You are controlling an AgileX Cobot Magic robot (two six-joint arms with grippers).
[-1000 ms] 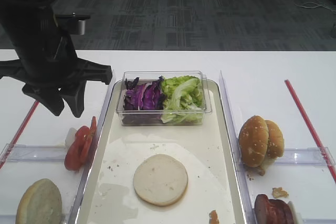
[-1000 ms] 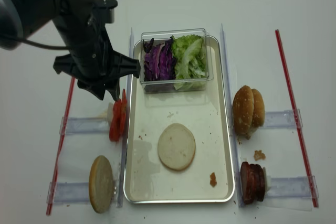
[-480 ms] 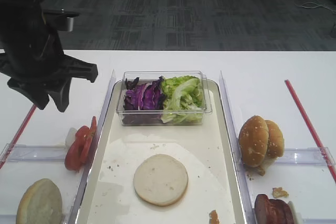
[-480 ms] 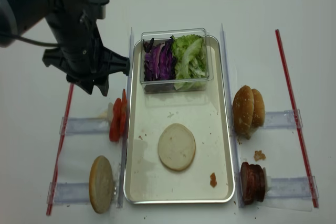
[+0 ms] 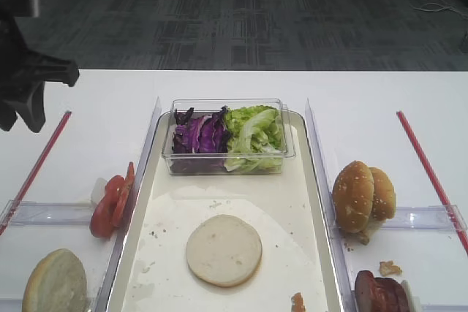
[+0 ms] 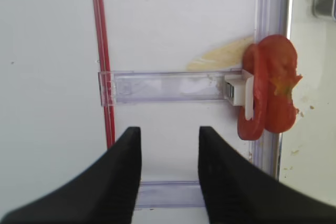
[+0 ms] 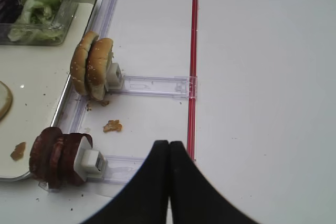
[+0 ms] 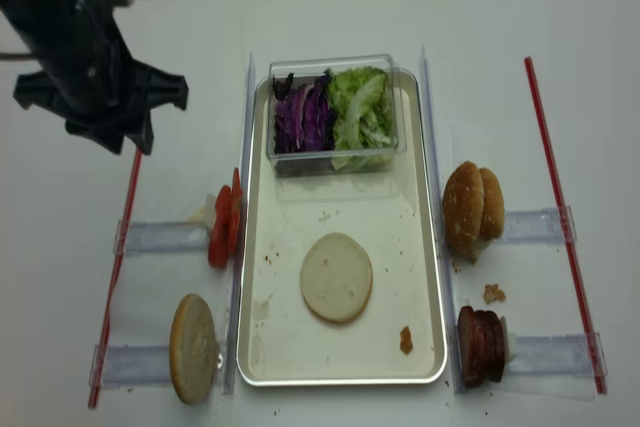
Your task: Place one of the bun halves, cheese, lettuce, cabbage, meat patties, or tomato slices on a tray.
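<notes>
One pale bun half [image 5: 223, 249] lies flat on the tray [image 5: 219, 188], and another [image 5: 54, 283] stands on edge at the front left. Tomato slices [image 5: 111, 199] stand left of the tray rim, with a pale yellow sliver that looks like cheese [image 6: 220, 61] beside them. Cabbage [image 5: 197, 134] and lettuce [image 5: 254, 133] fill the clear box. Meat patties [image 5: 379, 291] stand at the front right. My left gripper [image 5: 20, 118] hovers open and empty at the far left, with the tomato [image 6: 270, 95] off to its right. My right gripper [image 7: 169, 145] is shut on nothing, right of the patties [image 7: 55, 153].
Two sesame buns [image 5: 363, 196] stand on edge right of the tray. The clear plastic box [image 5: 227, 169] sits at the tray's far end. Red strips [image 5: 430, 169] [image 8: 125, 237] and clear holder rails [image 6: 168, 86] lie on both sides. Crumbs [image 7: 112, 126] are scattered by the patties.
My left arm has swung left and back, away from the tray's left rim to the table's far left. Its jaws keep the same gap. The food has not moved.
</notes>
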